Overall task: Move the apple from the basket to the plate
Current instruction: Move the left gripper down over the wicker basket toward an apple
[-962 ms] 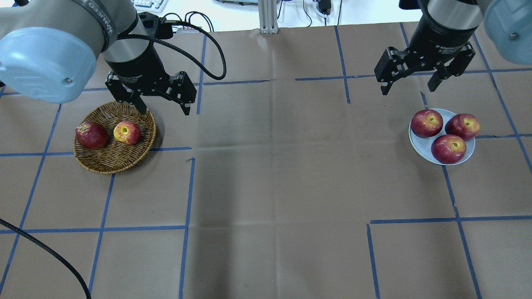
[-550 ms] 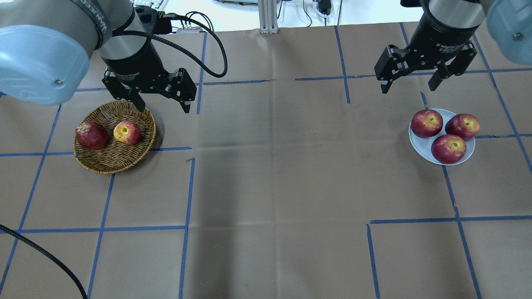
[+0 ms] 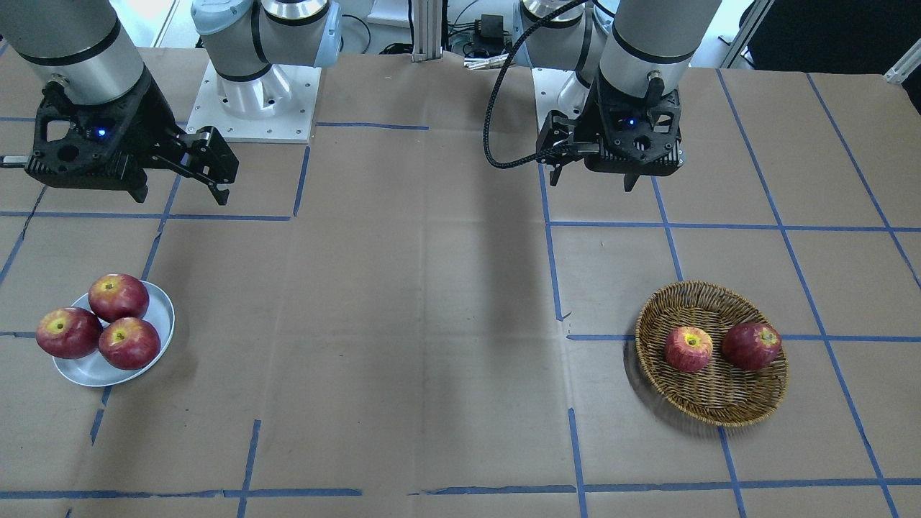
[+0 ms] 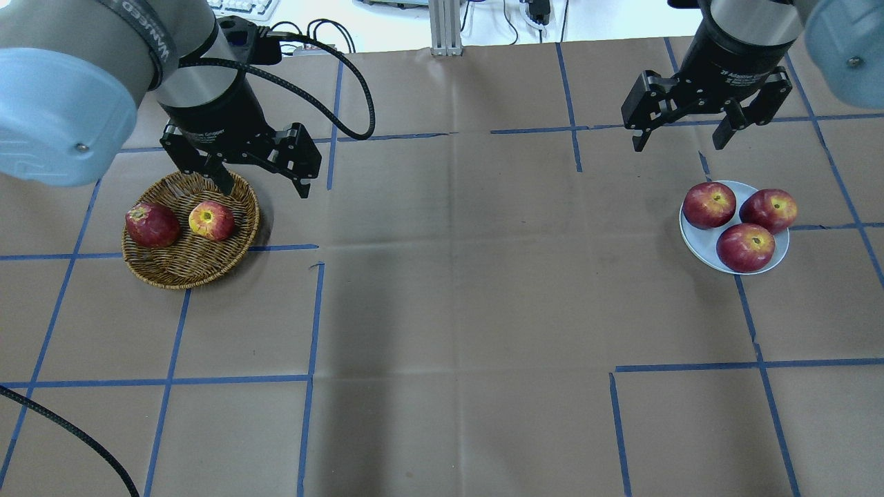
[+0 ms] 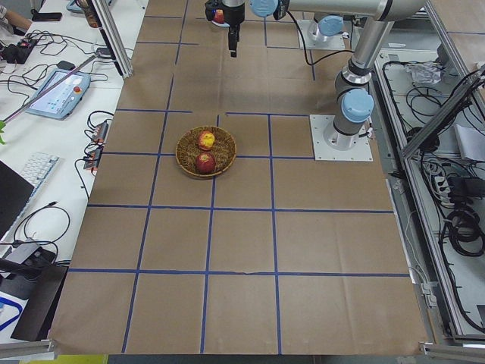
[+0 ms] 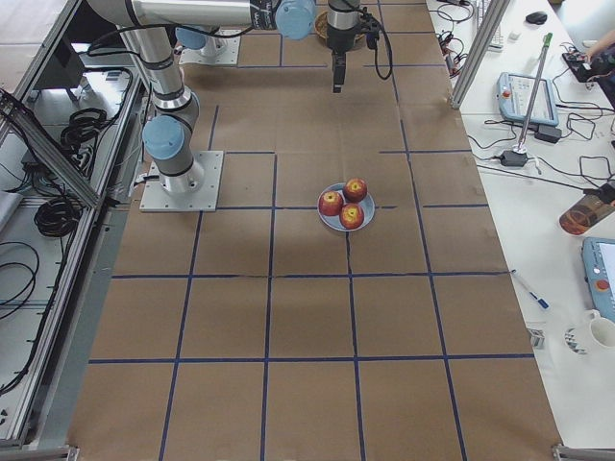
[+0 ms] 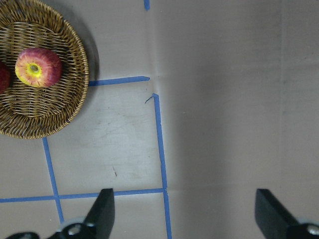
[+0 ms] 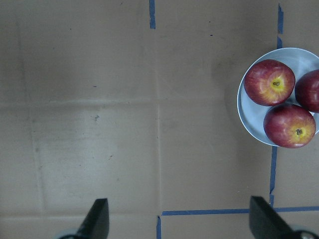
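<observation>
The pinkish-red apple with a yellow stem patch lies in the wicker basket beside a darker red apple. It also shows in the front view and the left wrist view. My left gripper is open and empty, held above the table at the basket's far right rim. The white plate at the right holds three dark red apples. My right gripper is open and empty, held above the table behind the plate.
Brown paper with blue tape lines covers the table. A black cable loops off the left wrist. Both arm bases stand at the table's robot side. Keyboards, pendants and cables lie off the table ends.
My left gripper has shifted slightly to the left over the basket's far rim, still open. The right gripper has barely moved. The apples have not moved.
</observation>
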Action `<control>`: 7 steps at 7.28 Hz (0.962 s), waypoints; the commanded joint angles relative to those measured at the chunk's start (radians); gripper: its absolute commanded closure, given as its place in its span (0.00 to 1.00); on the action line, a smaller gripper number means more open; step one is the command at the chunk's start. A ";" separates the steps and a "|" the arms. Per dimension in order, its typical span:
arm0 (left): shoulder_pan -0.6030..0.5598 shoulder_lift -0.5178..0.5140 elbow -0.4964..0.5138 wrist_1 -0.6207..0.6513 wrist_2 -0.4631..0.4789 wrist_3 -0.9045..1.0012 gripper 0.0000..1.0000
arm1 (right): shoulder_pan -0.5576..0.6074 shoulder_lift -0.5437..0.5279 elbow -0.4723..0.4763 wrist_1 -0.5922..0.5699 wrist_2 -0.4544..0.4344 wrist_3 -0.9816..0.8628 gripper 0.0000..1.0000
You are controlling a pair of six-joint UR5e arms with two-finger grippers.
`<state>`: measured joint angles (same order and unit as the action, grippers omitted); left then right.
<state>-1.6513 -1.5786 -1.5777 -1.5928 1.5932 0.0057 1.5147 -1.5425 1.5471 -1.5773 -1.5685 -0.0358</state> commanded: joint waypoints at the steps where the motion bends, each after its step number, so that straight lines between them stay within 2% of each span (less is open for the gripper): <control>1: 0.011 0.005 -0.019 0.001 0.002 0.034 0.01 | 0.010 0.001 0.001 -0.009 -0.002 -0.007 0.00; 4: 0.076 -0.018 -0.024 0.010 0.002 0.210 0.01 | 0.010 0.001 0.001 -0.009 0.001 -0.015 0.00; 6: 0.184 -0.041 -0.041 0.017 -0.002 0.385 0.01 | 0.010 0.001 0.001 -0.009 -0.001 -0.013 0.00; 7: 0.249 -0.059 -0.062 0.071 -0.005 0.396 0.02 | 0.010 0.001 0.001 -0.009 -0.001 -0.013 0.00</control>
<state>-1.4787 -1.6178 -1.6184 -1.5648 1.5909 0.3556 1.5248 -1.5422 1.5478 -1.5861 -1.5692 -0.0492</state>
